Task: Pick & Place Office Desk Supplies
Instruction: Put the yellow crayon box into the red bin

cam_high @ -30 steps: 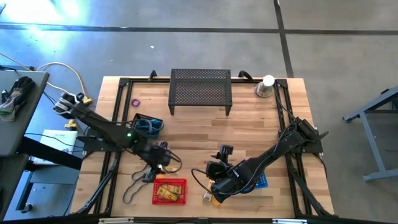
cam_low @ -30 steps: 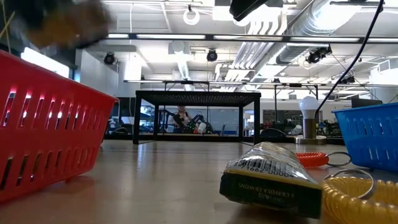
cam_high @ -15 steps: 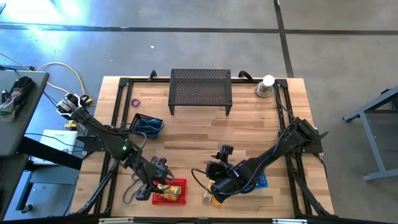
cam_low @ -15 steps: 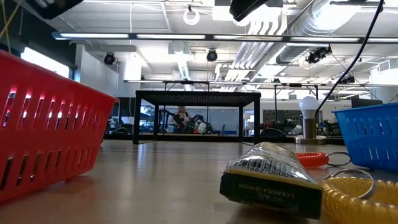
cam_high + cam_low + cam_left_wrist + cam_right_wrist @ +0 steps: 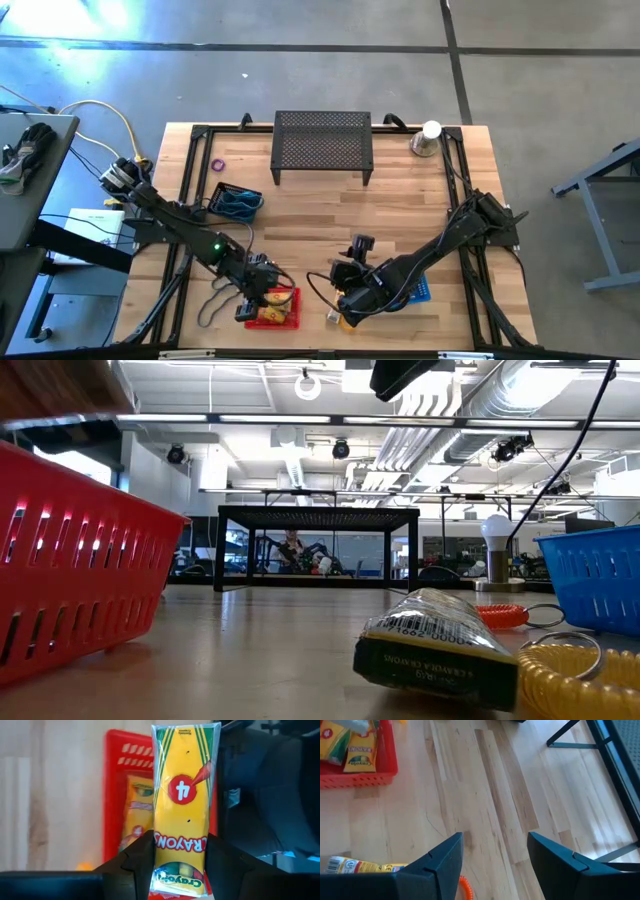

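My left gripper (image 5: 266, 293) hovers over the red basket (image 5: 274, 309) near the table's near edge, shut on a yellow crayon pack (image 5: 182, 795). More crayon packs (image 5: 138, 805) lie inside that basket. My right gripper (image 5: 495, 837) is open, high over bare wood right of the red basket. Next to it lie another crayon pack (image 5: 440, 650), a yellow coil (image 5: 580, 675) and an orange coil (image 5: 500, 615). A dark tray with teal loops (image 5: 237, 201) and a purple ring (image 5: 217, 165) sit toward the far left. My left gripper pinches the crayon pack between its two fingers, one on each long edge, close to the end by the lettering (image 5: 180, 842). The pack reaches forward past the fingertips, along the fingers. It is lifted clear, above the red basket (image 5: 117, 780).
The black mesh stand (image 5: 322, 143) stands at the far middle, and the silver cone with a white ball (image 5: 428, 138) at the far right corner. A blue basket (image 5: 417, 291) lies under the right arm. Bare wood shows in the table's middle.
My left gripper has carried the crayon pack toward the table's near edge, from the bare wood left of centre to above the red basket. It has stayed shut on the pack. My right arm has kept still.
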Action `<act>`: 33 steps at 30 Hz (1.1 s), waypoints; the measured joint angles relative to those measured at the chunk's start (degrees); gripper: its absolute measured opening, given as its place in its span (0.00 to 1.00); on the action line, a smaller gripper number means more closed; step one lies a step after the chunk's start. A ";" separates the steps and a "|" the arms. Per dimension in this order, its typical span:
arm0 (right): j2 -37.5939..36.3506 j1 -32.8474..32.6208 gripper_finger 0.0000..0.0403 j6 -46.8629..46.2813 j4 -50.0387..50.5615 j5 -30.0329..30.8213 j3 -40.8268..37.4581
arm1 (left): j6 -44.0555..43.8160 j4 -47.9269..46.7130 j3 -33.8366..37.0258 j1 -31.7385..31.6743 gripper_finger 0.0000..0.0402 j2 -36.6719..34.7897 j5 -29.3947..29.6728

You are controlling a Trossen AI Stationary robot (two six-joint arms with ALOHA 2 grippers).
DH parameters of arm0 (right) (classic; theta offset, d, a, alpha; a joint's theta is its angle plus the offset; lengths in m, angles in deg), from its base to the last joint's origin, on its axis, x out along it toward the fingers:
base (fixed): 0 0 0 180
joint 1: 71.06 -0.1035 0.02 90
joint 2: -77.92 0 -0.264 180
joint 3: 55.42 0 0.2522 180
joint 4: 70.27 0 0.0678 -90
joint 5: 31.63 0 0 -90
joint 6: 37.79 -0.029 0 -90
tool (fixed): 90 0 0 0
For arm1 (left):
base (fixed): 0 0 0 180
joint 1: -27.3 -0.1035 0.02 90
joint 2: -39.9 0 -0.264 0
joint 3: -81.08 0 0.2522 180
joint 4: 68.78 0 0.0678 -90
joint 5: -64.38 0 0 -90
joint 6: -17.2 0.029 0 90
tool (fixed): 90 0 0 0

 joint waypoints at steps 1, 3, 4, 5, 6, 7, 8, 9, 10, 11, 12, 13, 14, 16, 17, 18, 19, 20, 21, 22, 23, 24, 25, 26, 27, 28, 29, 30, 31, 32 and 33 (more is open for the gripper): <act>0.23 0.05 0.52 0.00 -0.01 -0.11 0.00 | -0.07 -0.50 0.00 -0.16 0.36 0.00 0.05; 0.47 0.05 0.52 0.02 0.03 -0.30 -0.02 | -0.10 -0.77 0.00 -0.20 0.36 0.00 0.04; 0.47 0.05 0.52 0.07 0.02 -0.31 -0.02 | -0.08 -0.80 0.00 -0.20 0.36 0.00 0.03; 0.42 0.05 0.52 0.19 0.01 -0.24 0.00 | -0.08 -0.76 0.00 -0.20 0.36 0.00 -0.01; 0.40 0.05 0.52 0.22 0.01 -0.26 0.00 | -0.08 -0.72 0.00 -0.13 0.36 0.00 -0.03; 0.40 0.05 0.52 0.23 0.01 -0.28 0.00 | -0.08 -0.72 0.00 -0.13 0.36 0.00 -0.03; 0.40 0.05 0.52 0.24 0.01 -0.28 0.00 | -0.08 -0.68 0.00 -0.02 0.36 0.02 -0.05; 0.40 0.05 0.52 0.24 0.01 -0.28 0.00 | -0.05 -0.58 0.00 0.21 0.36 0.02 -0.01; 0.40 0.05 0.52 0.24 0.00 -0.26 0.00 | 0.28 -0.62 0.00 0.43 0.36 0.02 0.01; 0.40 0.05 0.52 0.28 0.00 -0.26 0.00 | 0.43 -0.70 0.00 0.63 0.36 0.02 0.00; 0.40 0.05 0.52 0.34 0.01 -0.28 0.00 | 0.56 -0.70 0.00 0.91 0.36 0.02 -0.04; 0.40 0.05 0.52 0.46 0.01 -0.28 0.00 | 0.58 -0.79 0.00 1.10 0.36 0.02 0.29; 0.40 0.05 0.52 0.46 0.01 -0.28 0.00 | 0.77 -1.04 0.00 1.26 0.36 0.02 1.05; 0.40 0.05 0.52 0.46 0.01 -0.27 0.00 | 0.49 -1.18 0.00 1.27 0.36 0.02 1.61; 0.40 0.05 0.52 0.48 0.01 -0.28 0.00 | -0.22 -1.18 0.00 1.24 0.36 0.02 1.35; 0.40 0.05 0.52 0.52 0.01 -0.27 0.00 | -0.82 -1.17 0.00 1.21 0.36 0.02 0.91; 0.40 0.05 0.52 0.56 -0.01 -0.26 0.00 | -1.42 -1.14 0.00 1.20 0.36 0.04 0.79; 0.40 0.05 0.52 0.57 -0.01 -0.26 0.00 | -2.43 -1.16 0.00 1.20 0.36 0.04 0.98; 0.40 0.05 0.52 0.58 0.01 -0.27 0.00 | -3.24 -1.17 0.00 1.20 0.36 0.07 1.19; 0.40 0.05 0.52 0.64 0.01 -0.28 0.00 | -3.42 -1.29 0.00 1.21 0.36 0.07 1.12; 0.40 0.05 0.52 0.68 0.00 -0.26 0.00 | -2.66 -1.46 0.00 1.22 0.36 0.07 1.04; 0.40 0.05 0.52 0.65 0.00 -0.26 0.00 | -1.68 -1.46 0.00 1.22 0.36 0.07 1.00; 0.40 0.05 0.52 0.61 0.01 -0.26 0.00 | -0.86 -1.47 0.00 1.22 0.36 0.07 1.00; 0.40 0.05 0.52 0.59 0.01 -0.28 0.00 | -0.70 -1.56 0.00 1.22 0.36 0.07 1.04; 0.40 0.05 0.52 0.59 0.01 -0.28 0.00 | -1.16 -1.57 0.00 1.22 0.36 0.07 1.06; 0.40 0.05 0.52 0.57 0.01 -0.27 0.00 | -2.73 -1.55 0.00 1.20 0.36 0.07 1.06; 0.40 0.04 0.52 0.55 0.01 -0.28 0.00 | -4.57 -1.55 0.00 1.09 0.36 0.07 1.06; 0.40 -0.06 0.52 0.55 0.01 -0.28 0.00 | -5.60 -1.58 0.00 0.94 0.36 0.07 1.06; 0.40 -0.13 0.52 0.56 0.01 -0.29 0.00 | -5.58 -1.59 0.00 0.90 0.36 0.07 1.14; 0.40 -0.20 0.52 0.65 0.00 -0.39 0.01 | -4.71 -1.59 0.00 1.05 0.36 0.07 1.33; 0.38 -0.27 0.52 0.95 -0.01 -0.78 0.02 | -3.49 -1.56 0.00 1.33 0.36 0.30 1.81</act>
